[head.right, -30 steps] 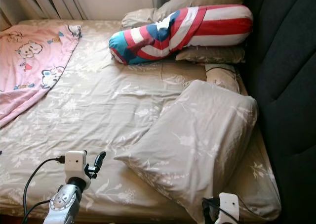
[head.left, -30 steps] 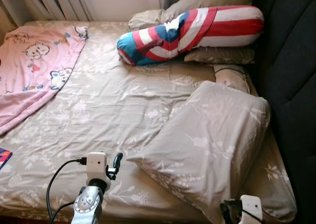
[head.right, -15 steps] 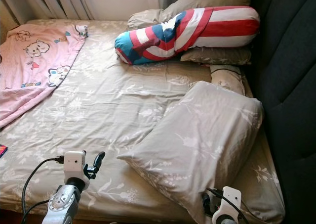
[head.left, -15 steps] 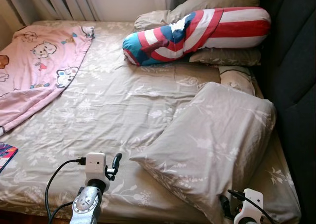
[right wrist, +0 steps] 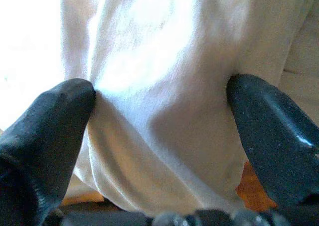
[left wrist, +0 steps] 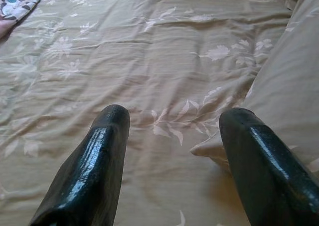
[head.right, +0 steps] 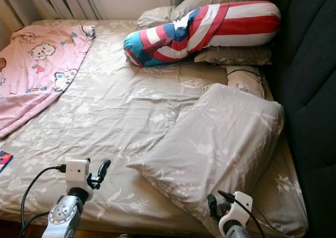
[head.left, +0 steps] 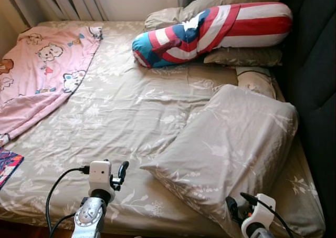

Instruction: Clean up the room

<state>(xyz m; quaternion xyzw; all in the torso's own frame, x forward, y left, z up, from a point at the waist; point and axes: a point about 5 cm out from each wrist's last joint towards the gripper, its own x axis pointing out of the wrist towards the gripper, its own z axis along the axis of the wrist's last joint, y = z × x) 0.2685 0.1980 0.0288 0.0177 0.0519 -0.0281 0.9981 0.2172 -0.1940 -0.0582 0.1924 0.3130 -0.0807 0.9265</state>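
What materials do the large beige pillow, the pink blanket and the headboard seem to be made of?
Large beige pillow: probably woven cotton, matt, with creases and a pale flower print. Pink blanket: soft, perhaps fleece or quilted cotton, with cartoon animals; I cannot tell which. Headboard: dark padded upholstery, tufted folds, fabric or leatherette.

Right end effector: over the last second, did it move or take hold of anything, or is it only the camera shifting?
The right end effector has risen a little into the head views at the near edge of the large pillow, fingers open, gripping nothing. The scene's slight rightward slide is camera motion. The left end effector stays open above the bedsheet; pillow, striped bolster and pink blanket lie unchanged.
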